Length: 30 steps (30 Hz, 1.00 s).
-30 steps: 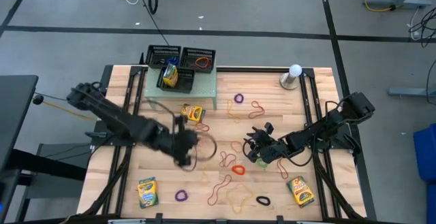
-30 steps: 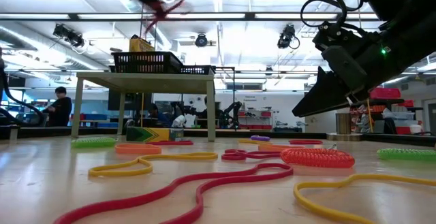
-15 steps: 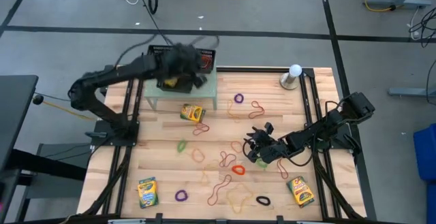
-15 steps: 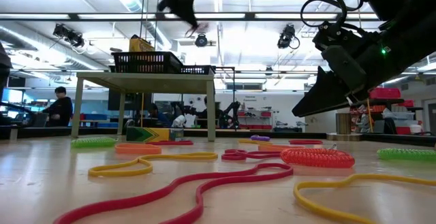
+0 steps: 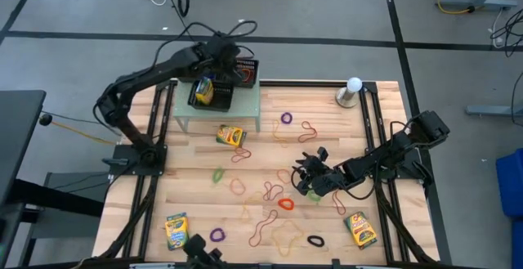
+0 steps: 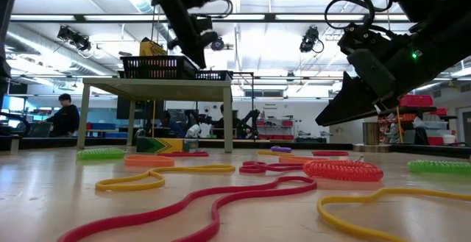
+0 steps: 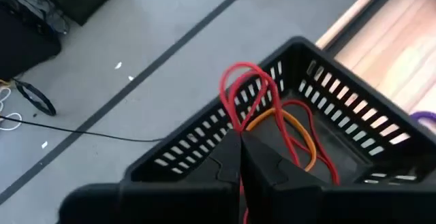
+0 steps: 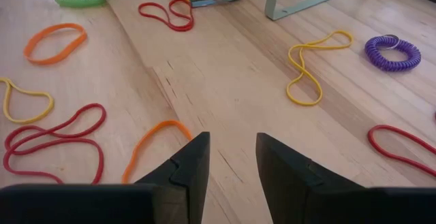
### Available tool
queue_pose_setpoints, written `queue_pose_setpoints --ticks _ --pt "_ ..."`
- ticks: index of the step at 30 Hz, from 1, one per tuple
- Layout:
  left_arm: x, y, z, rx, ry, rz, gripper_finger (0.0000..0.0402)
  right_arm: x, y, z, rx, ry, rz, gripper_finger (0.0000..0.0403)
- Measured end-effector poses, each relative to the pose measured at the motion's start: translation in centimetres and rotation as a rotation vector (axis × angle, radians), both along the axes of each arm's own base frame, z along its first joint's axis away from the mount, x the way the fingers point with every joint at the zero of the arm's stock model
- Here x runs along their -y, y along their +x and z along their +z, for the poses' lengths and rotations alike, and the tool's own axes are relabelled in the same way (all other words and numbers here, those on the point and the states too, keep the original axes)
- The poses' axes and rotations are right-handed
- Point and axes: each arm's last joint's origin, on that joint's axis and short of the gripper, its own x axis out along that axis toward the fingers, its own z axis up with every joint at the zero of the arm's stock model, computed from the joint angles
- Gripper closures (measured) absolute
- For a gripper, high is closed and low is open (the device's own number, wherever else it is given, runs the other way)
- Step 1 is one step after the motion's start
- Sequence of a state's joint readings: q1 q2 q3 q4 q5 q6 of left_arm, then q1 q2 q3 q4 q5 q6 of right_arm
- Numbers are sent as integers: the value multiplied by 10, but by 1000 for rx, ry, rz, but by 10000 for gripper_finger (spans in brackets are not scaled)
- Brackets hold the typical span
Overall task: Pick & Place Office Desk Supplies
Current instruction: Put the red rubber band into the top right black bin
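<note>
Red rubber band (image 7: 245,91), pinched in the closed left end effector (image 7: 240,157) above the mesh tray (image 7: 354,112), may snag on release; right end effector (image 8: 231,157) hovers open, empty.

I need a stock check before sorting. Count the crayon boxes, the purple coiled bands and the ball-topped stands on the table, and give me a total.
Crayon boxes: 4
Purple coiled bands: 2
Ball-topped stand: 1
Total: 7
</note>
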<state>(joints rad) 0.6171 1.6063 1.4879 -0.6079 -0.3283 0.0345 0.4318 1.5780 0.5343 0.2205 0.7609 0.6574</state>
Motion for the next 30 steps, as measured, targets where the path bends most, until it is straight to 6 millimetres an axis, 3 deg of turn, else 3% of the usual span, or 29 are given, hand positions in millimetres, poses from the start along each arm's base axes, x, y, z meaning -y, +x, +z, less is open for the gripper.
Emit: queue_pose_setpoints --ticks 6,18,30 --pt "-3 8 -12 -32 -14 -1 375 0 0 0 0 0 0 272" --pt "22 8 8 11 19 -59 269 0 0 0 0 0 0 272" --pt "21 3 5 -80 73 37 240 0 0 0 0 0 0 272"
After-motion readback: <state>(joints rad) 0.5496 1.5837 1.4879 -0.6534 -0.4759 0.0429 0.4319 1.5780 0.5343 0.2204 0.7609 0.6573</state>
